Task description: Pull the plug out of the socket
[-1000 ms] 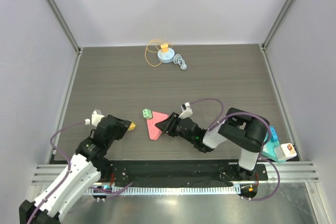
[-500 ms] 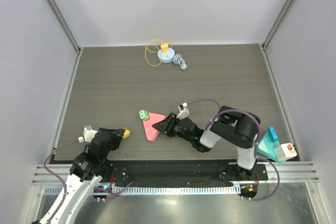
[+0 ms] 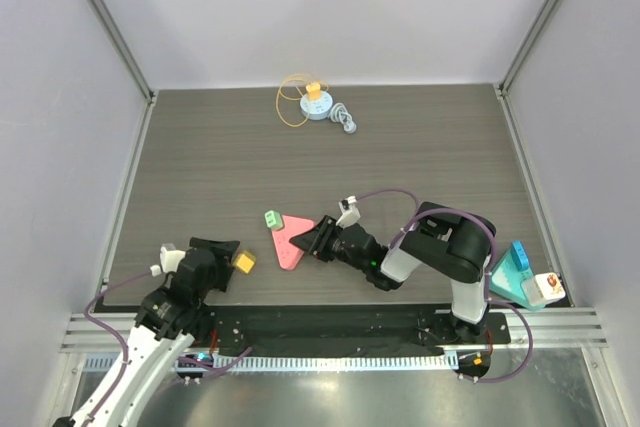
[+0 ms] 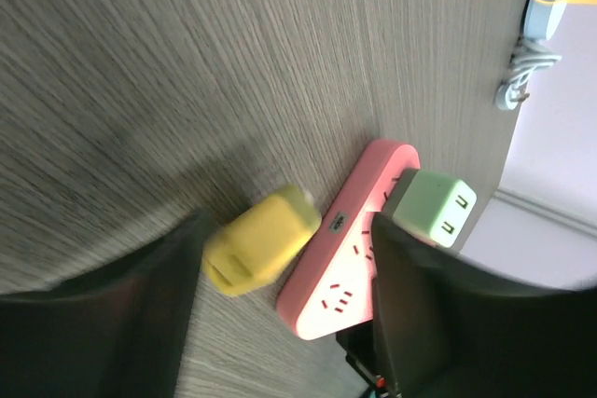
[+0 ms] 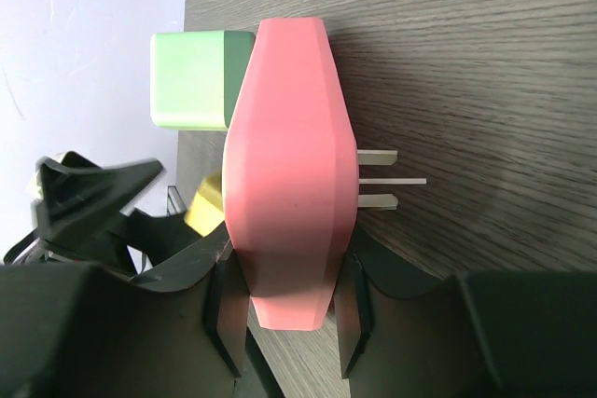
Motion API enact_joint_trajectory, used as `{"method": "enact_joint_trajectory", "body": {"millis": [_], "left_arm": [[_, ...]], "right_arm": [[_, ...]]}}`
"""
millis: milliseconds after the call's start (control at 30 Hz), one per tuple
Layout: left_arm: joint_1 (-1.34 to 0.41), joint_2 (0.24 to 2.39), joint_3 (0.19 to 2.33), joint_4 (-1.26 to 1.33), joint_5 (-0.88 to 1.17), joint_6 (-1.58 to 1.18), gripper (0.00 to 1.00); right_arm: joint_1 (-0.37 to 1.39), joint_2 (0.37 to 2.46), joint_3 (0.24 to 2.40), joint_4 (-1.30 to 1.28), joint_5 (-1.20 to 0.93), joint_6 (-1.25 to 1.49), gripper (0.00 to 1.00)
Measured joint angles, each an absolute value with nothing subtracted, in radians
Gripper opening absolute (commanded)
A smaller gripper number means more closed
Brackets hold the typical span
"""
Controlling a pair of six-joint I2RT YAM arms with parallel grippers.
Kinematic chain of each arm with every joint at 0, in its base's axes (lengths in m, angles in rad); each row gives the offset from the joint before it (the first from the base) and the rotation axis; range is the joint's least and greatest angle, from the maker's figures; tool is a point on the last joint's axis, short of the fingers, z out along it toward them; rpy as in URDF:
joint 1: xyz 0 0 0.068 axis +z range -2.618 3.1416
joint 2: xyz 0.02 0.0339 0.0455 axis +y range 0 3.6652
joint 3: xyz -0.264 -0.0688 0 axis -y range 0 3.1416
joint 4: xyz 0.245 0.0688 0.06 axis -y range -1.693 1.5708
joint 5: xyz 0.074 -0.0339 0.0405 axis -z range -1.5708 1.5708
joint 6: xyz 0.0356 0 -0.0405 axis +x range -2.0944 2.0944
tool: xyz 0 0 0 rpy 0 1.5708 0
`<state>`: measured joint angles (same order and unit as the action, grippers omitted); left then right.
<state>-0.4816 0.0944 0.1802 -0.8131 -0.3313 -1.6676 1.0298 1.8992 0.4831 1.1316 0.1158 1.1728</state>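
The pink triangular socket (image 3: 290, 239) is held flat over the table, with my right gripper (image 3: 318, 237) shut on its near corner. Its pink body (image 5: 289, 165) fills the right wrist view between the right gripper (image 5: 289, 295) fingers, metal prongs pointing right. A green plug (image 3: 271, 218) sits in its far-left side, seen again as the green plug (image 5: 191, 79). A yellow plug (image 3: 244, 262) lies loose on the table left of the socket. My left gripper (image 3: 232, 259) is open around it. In the left wrist view the yellow plug (image 4: 256, 251) lies between the open fingers beside the socket (image 4: 359, 249).
A blue and yellow reel with an orange cord (image 3: 315, 104) and a grey cable bundle (image 3: 344, 119) lie at the back of the table. A teal object (image 3: 515, 277) sits at the near right by the right arm's base. Walls close in both sides.
My left arm drew back toward the near left carrying the yellow plug, then opened its jaws; the plug now lies on the table. The right gripper kept hold of the socket.
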Motion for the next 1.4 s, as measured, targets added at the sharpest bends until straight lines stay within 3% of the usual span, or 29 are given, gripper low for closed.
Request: {"method": "enact_joint_trajectory", "body": {"millis": [200, 467, 900, 1400], "left_arm": [[-0.481, 0.109, 0.196, -0.844, -0.334, -1.673, 0.87], [-0.481, 0.179, 0.398, -0.908, -0.388, -1.514, 0.86], [-0.486, 0.897, 0.651, -0.559, -0.036, -0.970, 0.85], [-0.532, 1.081, 0.673, -0.467, -0.020, -0.828, 0.76]], "right_arm": [[1.030, 1.904, 0.484, 1.138, 0.106, 1.173, 0.01], [1.030, 1.908, 0.484, 1.144, 0.097, 1.173, 0.01], [1.027, 1.921, 0.487, 1.159, 0.076, 1.174, 0.01], [1.024, 1.932, 0.501, 1.158, 0.045, 1.164, 0.01]]}}
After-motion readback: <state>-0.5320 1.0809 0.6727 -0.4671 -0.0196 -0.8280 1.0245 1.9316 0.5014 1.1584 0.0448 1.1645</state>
